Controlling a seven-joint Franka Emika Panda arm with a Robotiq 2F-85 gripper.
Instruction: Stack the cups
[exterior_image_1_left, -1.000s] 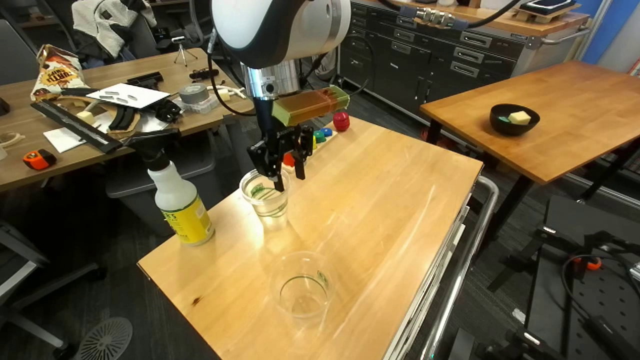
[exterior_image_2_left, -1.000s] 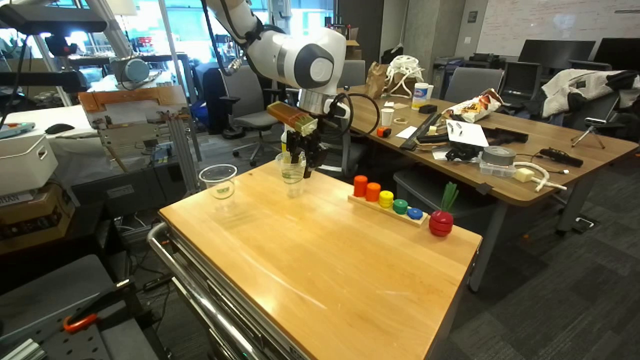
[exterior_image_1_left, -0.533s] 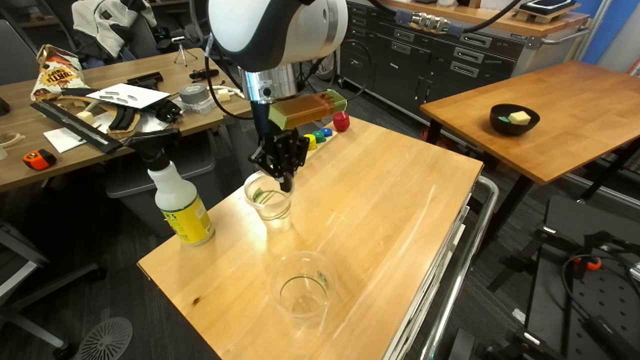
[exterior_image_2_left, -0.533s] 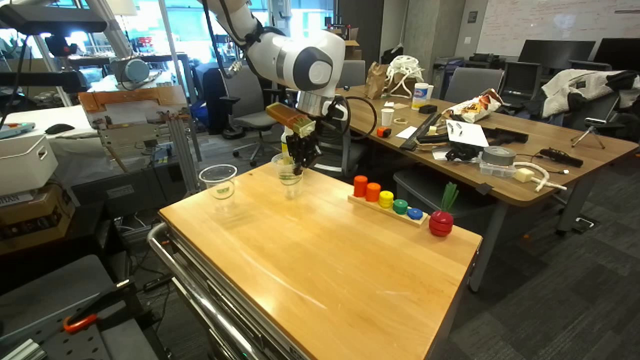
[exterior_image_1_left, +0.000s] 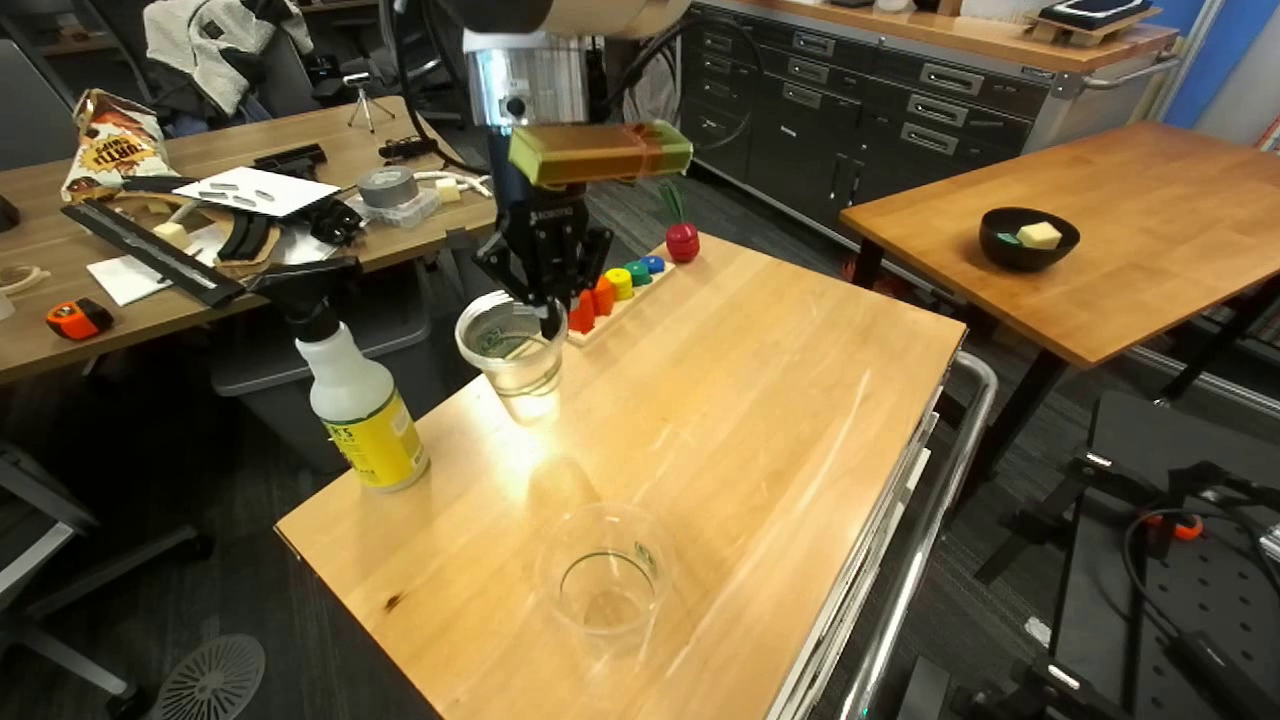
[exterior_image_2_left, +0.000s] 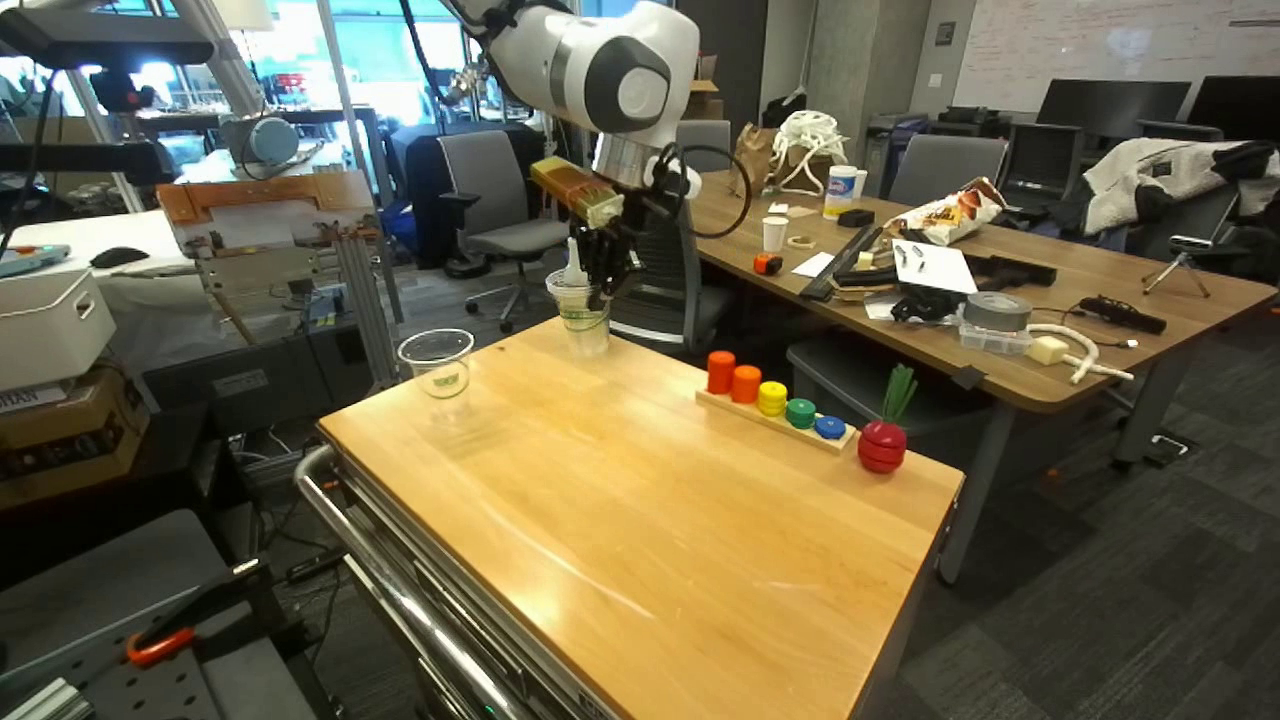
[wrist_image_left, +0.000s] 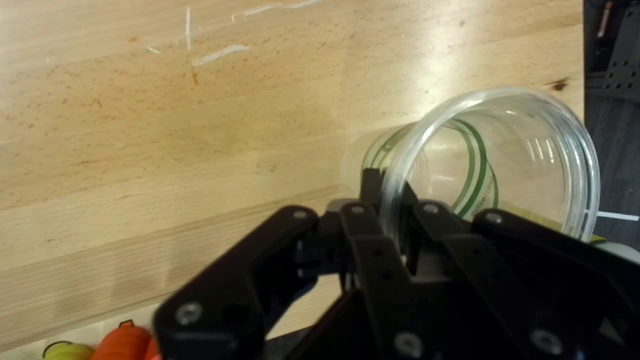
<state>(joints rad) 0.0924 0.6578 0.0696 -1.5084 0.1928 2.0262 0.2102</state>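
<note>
A clear cup (exterior_image_1_left: 515, 370) with a green band hangs from my gripper (exterior_image_1_left: 550, 318), which pinches one side of its rim. In the wrist view the rim of this cup (wrist_image_left: 477, 165) runs between the gripper's (wrist_image_left: 389, 186) fingertips. Its rim lines look doubled, so cups may be nested, but I cannot tell how many. It appears lifted off the wooden tabletop, its shadow lying apart from its base. Another clear cup (exterior_image_1_left: 605, 575) stands upright on the tabletop, away from the gripper; an exterior view also has this standing cup (exterior_image_2_left: 437, 368) near the table's far-left corner.
A spray bottle with a yellow label (exterior_image_1_left: 375, 430) stands near the table edge, close beside the held cup. A wooden rack of coloured blocks (exterior_image_2_left: 775, 415) and a red radish toy (exterior_image_2_left: 882, 445) sit along another edge. A metal rail (exterior_image_1_left: 930, 540) borders one side.
The gripper's jaws have come together on the cup's rim. Since then gripper and cup have risen from the tabletop. The standing cup has not moved.
</note>
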